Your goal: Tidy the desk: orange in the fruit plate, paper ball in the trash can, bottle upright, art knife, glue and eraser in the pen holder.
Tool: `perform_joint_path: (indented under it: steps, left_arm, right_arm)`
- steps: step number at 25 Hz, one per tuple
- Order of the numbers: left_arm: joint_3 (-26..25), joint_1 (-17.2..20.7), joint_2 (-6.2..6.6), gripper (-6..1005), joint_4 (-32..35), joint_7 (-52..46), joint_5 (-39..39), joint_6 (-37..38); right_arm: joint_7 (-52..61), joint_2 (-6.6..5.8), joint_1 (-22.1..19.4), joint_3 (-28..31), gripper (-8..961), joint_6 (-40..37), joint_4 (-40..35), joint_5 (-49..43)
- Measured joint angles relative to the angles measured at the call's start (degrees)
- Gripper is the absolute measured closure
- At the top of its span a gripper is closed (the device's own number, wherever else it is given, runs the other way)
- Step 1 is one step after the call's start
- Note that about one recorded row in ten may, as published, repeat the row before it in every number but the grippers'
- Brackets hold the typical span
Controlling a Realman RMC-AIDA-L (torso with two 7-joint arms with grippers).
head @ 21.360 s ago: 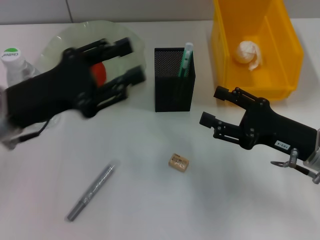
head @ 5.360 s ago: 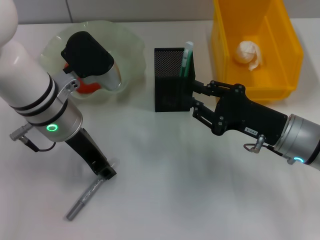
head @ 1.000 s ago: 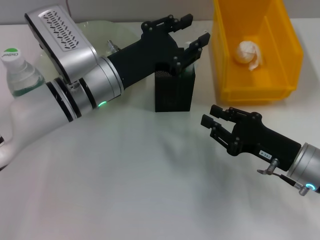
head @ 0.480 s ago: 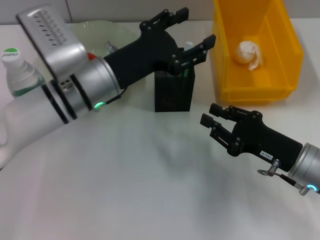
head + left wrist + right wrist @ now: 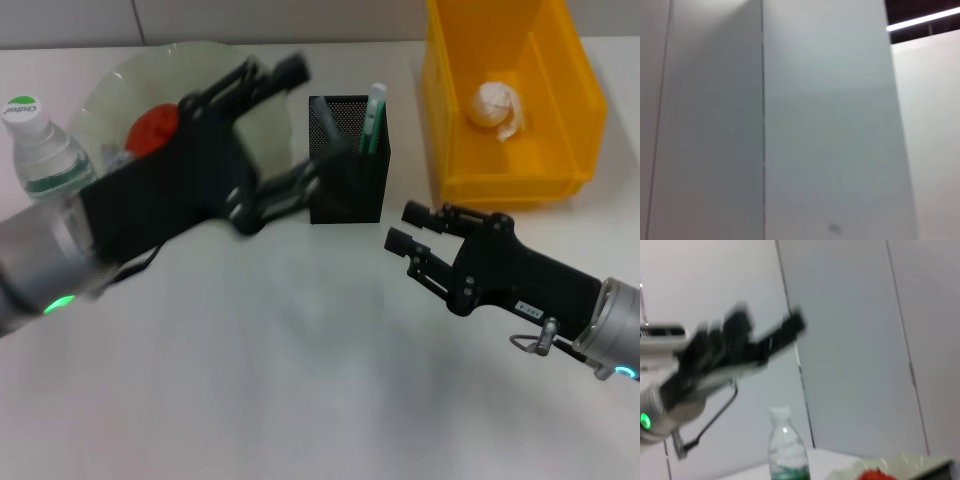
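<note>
The orange (image 5: 150, 125) lies in the pale green fruit plate (image 5: 205, 52). In the yellow trash can (image 5: 510, 172) sits the paper ball (image 5: 497, 105). The bottle (image 5: 35, 150) stands upright at the left edge. A green glue stick (image 5: 373, 115) pokes out of the black mesh pen holder (image 5: 350, 185). The art knife stands in the pen holder; the eraser is out of view. My left gripper (image 5: 300, 125) is open and empty, blurred, just left of the holder. My right gripper (image 5: 400, 226) is open and empty, low over the desk to the holder's right. The right wrist view shows the bottle (image 5: 785, 450) and the orange (image 5: 872, 475).
White desk spreads in front of the holder and both arms. The left wrist view shows only grey wall panels and a ceiling light. My left arm (image 5: 730, 350) appears blurred in the right wrist view.
My left gripper has moved a little sideways at the same height, and is blurred with motion. The right gripper has edged slightly toward the holder.
</note>
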Motion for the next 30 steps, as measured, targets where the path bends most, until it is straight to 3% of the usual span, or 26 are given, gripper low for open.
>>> perform_joint_path:
  steps: [5,9,16,30]
  left_arm:
    - [-6.9,5.6,2.51,194,0.5,-6.4,10.7,5.3]
    - [-13.6,9.6,3.35,197,0.0,-7.8,18.8,7.2]
    - [-21.7,11.3,3.37,197,-4.8,-7.4,27.0,9.8]
    - [-23.0,8.9,2.62,197,-5.8,-7.8,33.8,9.2]
  right_arm:
    - [0.0,-0.26,-0.5,0.0,568,-3.6,-2.9,-0.2]
    - [0.0,-0.33,-0.4,-0.1,434,-3.2,-7.5,-4.4]
    - [0.7,-0.27,0.3,-1.0,158,-5.3,-12.0,-10.2]
    - [2.9,-0.15,0.5,-3.0,135,-5.0,-12.1,-17.1]
